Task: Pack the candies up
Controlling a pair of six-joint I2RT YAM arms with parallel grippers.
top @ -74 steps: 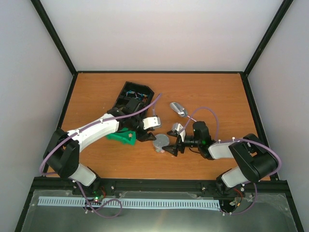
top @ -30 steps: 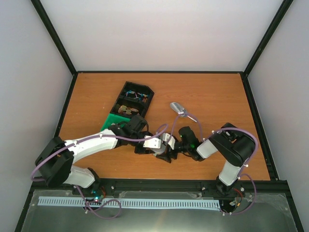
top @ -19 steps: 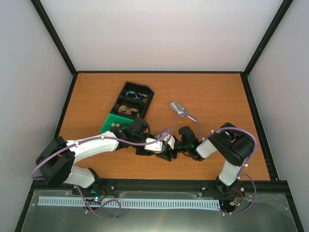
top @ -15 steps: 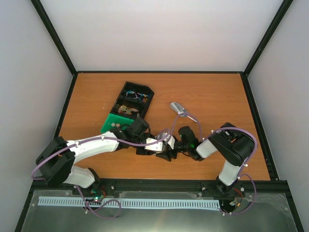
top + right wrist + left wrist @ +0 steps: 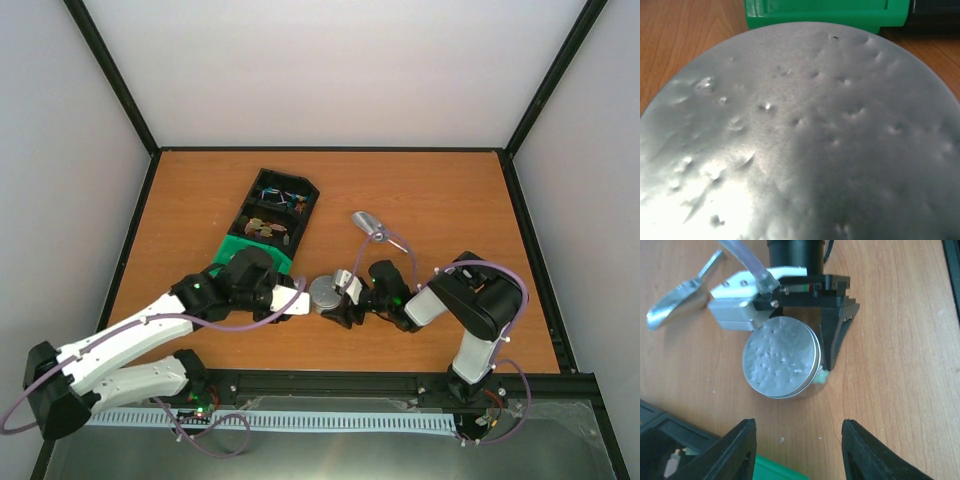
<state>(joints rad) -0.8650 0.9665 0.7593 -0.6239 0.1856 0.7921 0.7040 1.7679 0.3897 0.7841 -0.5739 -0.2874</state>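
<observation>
A round tin with a dimpled silver lid (image 5: pixel 781 360) stands on the wooden table (image 5: pixel 430 190), near the front middle (image 5: pixel 325 293). My right gripper (image 5: pixel 337 302) is shut on the tin; its two black fingers (image 5: pixel 836 335) press opposite sides. That lid (image 5: pixel 800 140) fills the right wrist view. My left gripper (image 5: pixel 800 450) hovers open a little short of the tin, nothing between its fingers (image 5: pixel 740 450). Wrapped candies show in the black tray; a pale green speck (image 5: pixel 823 375) shows at the tin's side.
A metal scoop (image 5: pixel 368 225) lies behind the tin, also in the left wrist view (image 5: pixel 677 300). A black compartment tray (image 5: pixel 275 205) with brown candies and a colourful tangle sits back left. A green container (image 5: pixel 240 255) lies beside it (image 5: pixel 825 12).
My left arm has drawn back to the left, away from the tin. The right gripper stayed at the tin and closed in on its sides.
</observation>
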